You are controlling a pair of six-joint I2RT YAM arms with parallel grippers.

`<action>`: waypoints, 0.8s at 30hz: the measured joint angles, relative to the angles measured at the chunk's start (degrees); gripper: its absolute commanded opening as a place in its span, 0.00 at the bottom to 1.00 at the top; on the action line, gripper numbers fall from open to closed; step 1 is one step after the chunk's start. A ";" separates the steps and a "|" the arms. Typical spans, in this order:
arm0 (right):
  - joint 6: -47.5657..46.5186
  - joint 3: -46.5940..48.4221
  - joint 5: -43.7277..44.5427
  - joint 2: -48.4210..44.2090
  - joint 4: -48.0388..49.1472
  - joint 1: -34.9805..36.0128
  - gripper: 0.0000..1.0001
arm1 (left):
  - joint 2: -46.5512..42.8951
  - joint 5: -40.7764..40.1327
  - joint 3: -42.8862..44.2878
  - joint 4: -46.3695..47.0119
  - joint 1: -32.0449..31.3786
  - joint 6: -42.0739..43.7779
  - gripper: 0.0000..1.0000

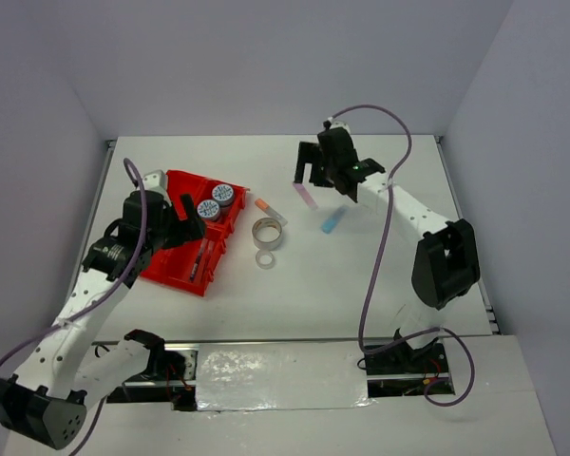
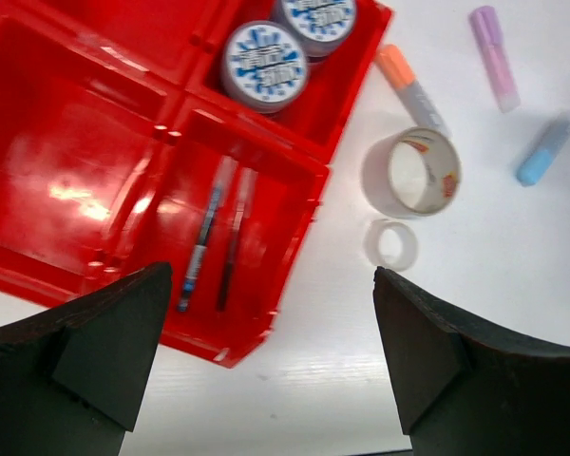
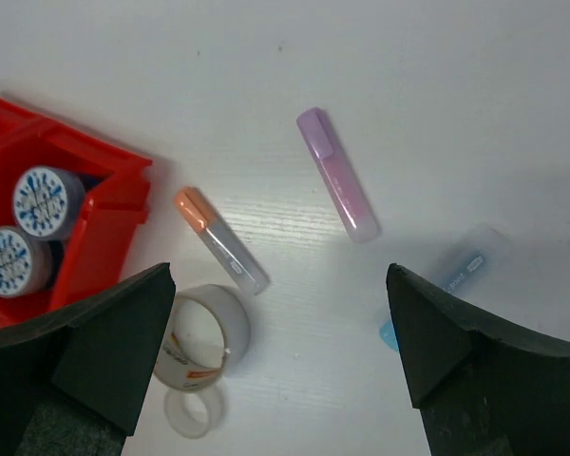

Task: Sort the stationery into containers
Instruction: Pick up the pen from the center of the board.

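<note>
Tools both open, empty: left tool (image 2: 271, 332) over tray (image 2: 66, 180) with 2 jars (image 2: 264, 65), 2 pens (image 2: 204, 237); right tool (image 3: 280, 351) above pink stick (image 3: 337, 187).

In red tray (image 2: 66, 142): jars, pens (image 2: 204, 237); outside: sticks (image 2: 494, 57), rings (image 2: 413, 171).

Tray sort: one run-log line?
red tray: jars, pens inside | table: tape rings, orange-capped stick, pink stick, blue stick | left gripper: open, above tray | right gripper: open, above pink stick
</note>
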 measured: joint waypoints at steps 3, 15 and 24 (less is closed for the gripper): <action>-2.05 -7.02 -2.75 -0.28 2.56 0.15 0.95 | 4.72 -1.90 4.81 -0.50 -4.92 -2.14 0.99; -13.75 6.49 -16.96 20.28 4.13 2.10 0.60 | 13.66 -9.44 16.41 -0.28 -16.24 -4.17 0.99; -20.83 16.74 -16.57 31.04 -1.81 5.33 0.56 | 9.53 -13.44 12.79 -2.95 -16.22 -3.76 0.99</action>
